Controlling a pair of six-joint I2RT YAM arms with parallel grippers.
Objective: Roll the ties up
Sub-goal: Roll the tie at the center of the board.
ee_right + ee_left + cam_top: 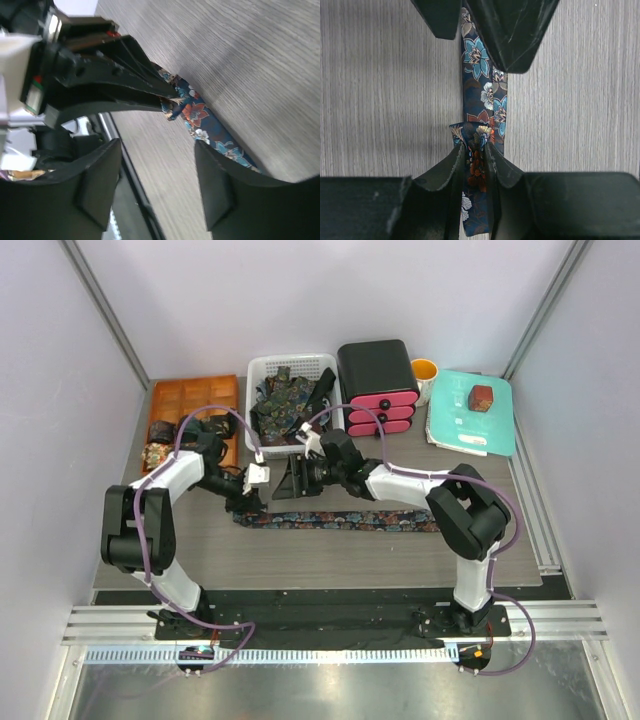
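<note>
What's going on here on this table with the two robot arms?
The two arms are rolling a tie that lies stretched flat across the table. The left gripper pinches the tie's end, which is folded over into the start of a roll. The right gripper hangs open right beside it, holding nothing. More ties sit in the white basket behind, and rolled ones in the orange tray.

tie: navy, blue-red-white flowers | table: grey wood grain | drawer box: black, 3 pink fronts | basket: white | tray: orange
</note>
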